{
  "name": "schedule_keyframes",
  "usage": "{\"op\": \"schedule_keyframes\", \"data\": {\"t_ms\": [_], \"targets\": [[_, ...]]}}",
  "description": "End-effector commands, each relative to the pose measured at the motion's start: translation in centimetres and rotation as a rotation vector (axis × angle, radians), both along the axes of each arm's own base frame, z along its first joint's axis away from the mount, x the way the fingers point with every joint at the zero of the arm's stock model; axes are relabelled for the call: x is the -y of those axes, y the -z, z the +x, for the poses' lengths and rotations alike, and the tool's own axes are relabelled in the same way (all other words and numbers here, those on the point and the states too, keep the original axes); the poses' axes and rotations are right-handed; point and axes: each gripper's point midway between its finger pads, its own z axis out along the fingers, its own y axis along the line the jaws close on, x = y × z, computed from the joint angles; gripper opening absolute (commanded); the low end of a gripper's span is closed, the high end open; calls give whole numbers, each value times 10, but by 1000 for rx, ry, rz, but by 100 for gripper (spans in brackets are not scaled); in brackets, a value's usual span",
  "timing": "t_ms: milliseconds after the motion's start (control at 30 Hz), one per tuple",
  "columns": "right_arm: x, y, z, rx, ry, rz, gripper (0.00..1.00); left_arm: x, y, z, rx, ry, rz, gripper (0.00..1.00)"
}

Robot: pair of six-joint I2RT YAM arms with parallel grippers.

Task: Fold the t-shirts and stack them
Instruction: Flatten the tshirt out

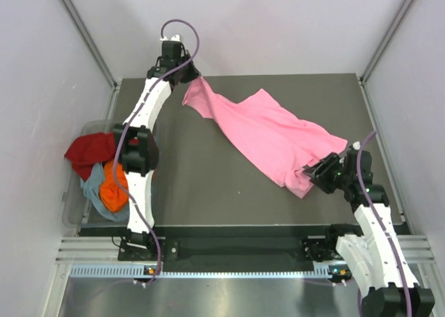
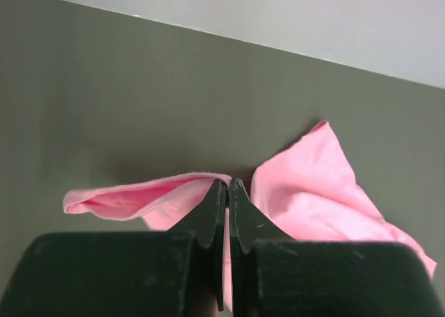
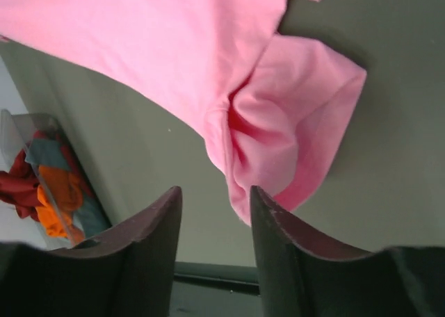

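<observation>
Found pink shirt (image 1: pixel 268 140) stretched diagonally across table (image 1: pixel 208 192), from far left-centre to near right, most of it lying wrinkled on the surface. Noted left gripper (image 1: pixel 188 78) at the far corner, jaws pressed together on a pinch of the cloth, that corner raised well off the table. Confirmed in left wrist view: left gripper (image 2: pixel 227 190) tips closed tight, pink shirt (image 2: pixel 320 185) fanning out to both sides of them over the table (image 2: pixel 104 101). Located right gripper (image 1: pixel 311 172) at the near-right end of the shirt, just beside its bunched corner. Checked right wrist view: right gripper (image 3: pixel 215 199) jaws parted to a moderate gap, nothing clamped between them, bunched fold of pink shirt (image 3: pixel 278 122) just beyond the fingertips, closer to the right-hand finger; cannot tell whether touching or just apart. Recorded clear bin (image 1: pixel 75 209) off the left edge of the table, beside the left arm, holding red shirt (image 1: pixel 89 150) draped over its left rim, orange shirt (image 1: pixel 112 190) crumpled nearer, and grey-blue shirt (image 1: pixel 92 188) under and beside the orange. Saw same bin (image 3: pixel 17 133) at left in right wrist view, red, orange and grey-blue cloth inside.
</observation>
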Motion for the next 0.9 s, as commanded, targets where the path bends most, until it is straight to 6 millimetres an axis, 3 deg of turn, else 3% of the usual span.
{"op": "schedule_keyframes", "data": {"t_ms": [0,33,100,133,200,233,300,367,400,433,467,500,533,600,633,667,700,767,800,867], "targets": [[6,-36,31,113,2,-62,49,17,15,16,11,93,5,0],[11,-31,33,77,6,-90,51,21,13,23,30,99,-10,0],[30,-41,49,100,76,-177,57,23,25,29,17,91,-23,10],[38,-39,57,80,96,-222,59,23,27,29,6,78,-38,30],[64,-52,74,88,189,-323,60,24,11,22,23,65,-38,45],[78,-48,85,66,222,-356,60,26,-1,10,30,58,-17,52],[97,-53,103,73,283,-378,59,26,-8,-4,45,31,32,55],[119,-43,123,47,328,-385,57,44,-6,-42,12,59,36,57],[130,-50,135,55,357,-406,55,56,-8,-54,21,88,18,57],[140,-35,144,6,369,-426,54,78,24,-84,-52,130,36,57],[147,-29,149,-19,374,-433,53,85,12,-101,-32,128,36,57],[152,-34,160,-11,377,-430,51,93,17,-112,-30,132,42,57],[160,-16,166,-65,368,-436,49,110,36,-142,-75,175,44,57],[172,-17,182,-66,361,-440,46,126,52,-169,-132,218,0,57],[181,0,183,-125,345,-458,45,134,68,-186,-166,231,-24,57],[188,-3,190,-123,345,-468,45,135,77,-193,-193,223,-31,57],[194,10,191,-163,334,-476,45,139,93,-205,-229,212,-50,56],[205,18,193,-172,347,-476,45,144,104,-216,-252,216,-78,56],[205,21,197,-160,328,-464,46,147,119,-228,-286,219,-80,56],[213,32,203,-172,317,-473,48,157,133,-232,-310,219,-121,56]]}}
